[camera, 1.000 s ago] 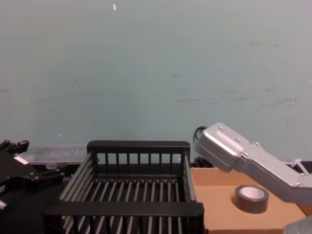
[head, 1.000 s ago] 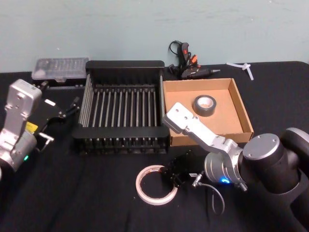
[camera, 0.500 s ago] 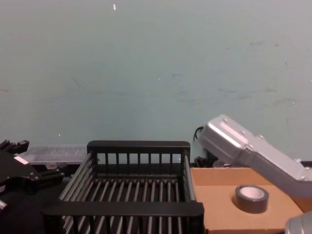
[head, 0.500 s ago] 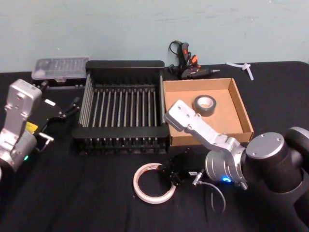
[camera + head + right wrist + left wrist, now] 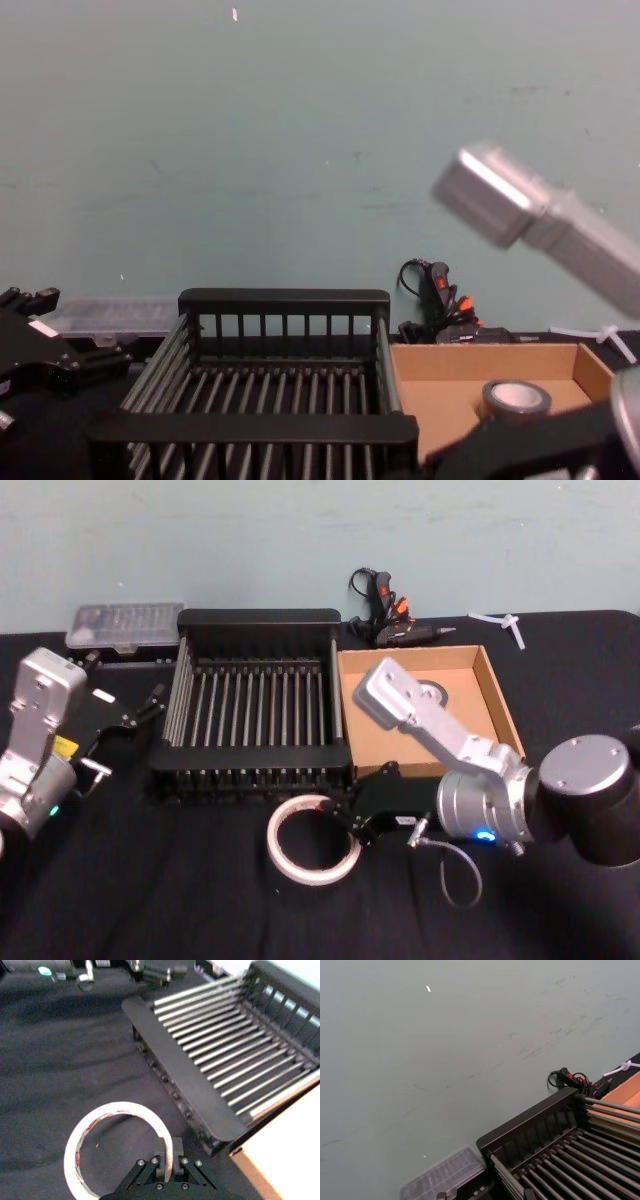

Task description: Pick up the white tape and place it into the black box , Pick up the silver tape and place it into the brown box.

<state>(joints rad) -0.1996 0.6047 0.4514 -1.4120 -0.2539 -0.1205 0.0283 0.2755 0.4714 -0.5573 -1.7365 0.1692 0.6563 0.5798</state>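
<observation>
White tape (image 5: 311, 840) pinched at its right edge by my right gripper (image 5: 352, 827), nearest me.
I see the fingers (image 5: 165, 1160) closed across the ring's wall, one inside the hole, one outside; the ring sits in front of the black box (image 5: 255, 708), over the black tabletop (image 5: 150, 880). Beyond that, the black box and brown box (image 5: 490, 710) stand side by side, touching, with the silver tape (image 5: 432, 692) lying in the brown box, partly behind my right arm. My left gripper (image 5: 140, 712) rests left of the black box; it is wide open. Farthest, by the pale green wall (image 5: 300, 530), lie a clear case (image 5: 125, 622) and a glue gun (image 5: 385, 605).
</observation>
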